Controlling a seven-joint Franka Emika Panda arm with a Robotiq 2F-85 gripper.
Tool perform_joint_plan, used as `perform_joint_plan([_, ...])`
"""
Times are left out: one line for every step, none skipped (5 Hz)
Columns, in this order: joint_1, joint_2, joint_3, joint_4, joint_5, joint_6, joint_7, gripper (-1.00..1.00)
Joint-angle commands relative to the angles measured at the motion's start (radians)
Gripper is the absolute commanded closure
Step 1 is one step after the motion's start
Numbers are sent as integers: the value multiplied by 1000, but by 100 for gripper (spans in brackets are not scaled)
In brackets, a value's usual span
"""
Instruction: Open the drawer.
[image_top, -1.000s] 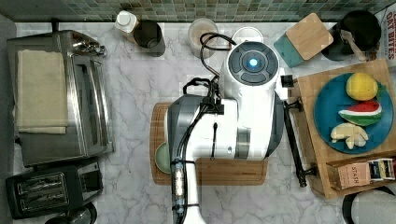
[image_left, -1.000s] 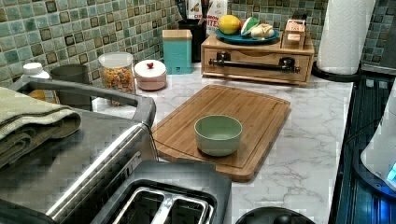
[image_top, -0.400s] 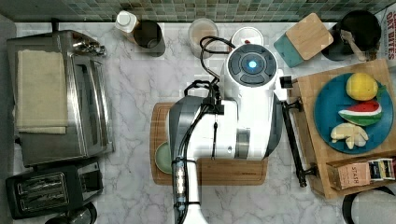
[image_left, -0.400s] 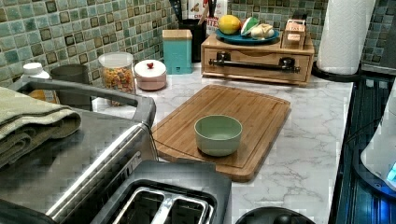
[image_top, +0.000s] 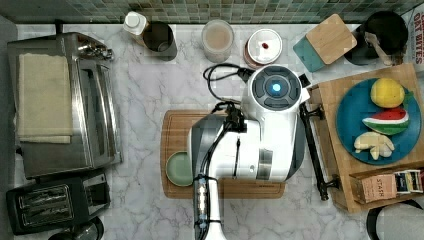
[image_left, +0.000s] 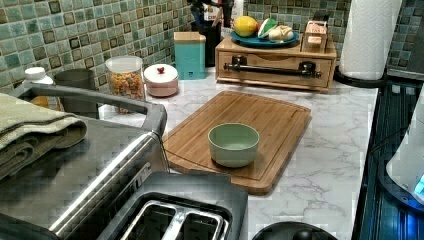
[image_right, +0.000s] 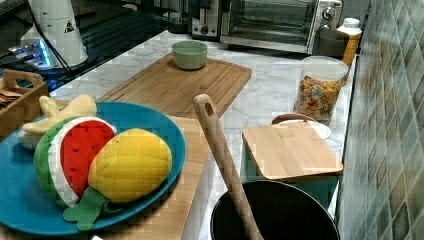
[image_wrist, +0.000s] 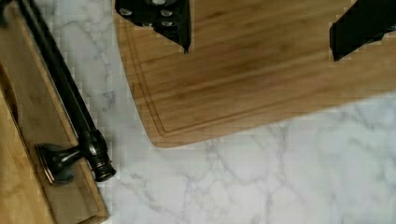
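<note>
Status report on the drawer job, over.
Gripper open, empty, over the cutting board. Drawer shut, bar handle untouched. Nothing between gripper and handle.

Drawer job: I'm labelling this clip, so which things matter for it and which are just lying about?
Matter: drawer, shut; its black bar handle; gripper, open above the cutting board.
Lying about: green bowl, blue plate of fruit, toaster oven, cereal jar.

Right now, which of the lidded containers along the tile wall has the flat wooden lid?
The square teal canister: flat wood lid. The clear cereal jar has a clear lid, the pink pot a white lid with a red knob.
</note>
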Motion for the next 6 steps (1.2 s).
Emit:
perform_joint_plan([-41,-115,-57,-174,-87,123,-323,-100])
perform_joint_plan([-52,-140,-85,-250,-145,239,-423,-100])
perform_joint_plan([-64,-129,-108,-272,-197,314,-485,-100])
perform_joint_plan([-88,-122,-133,-326,-202,417,-554,-100])
perform_joint_plan([-127,-76,-148,-332,-195,474,-621,-100])
perform_joint_plan([-149,-54,-168,-323,-232,499,-583,-100])
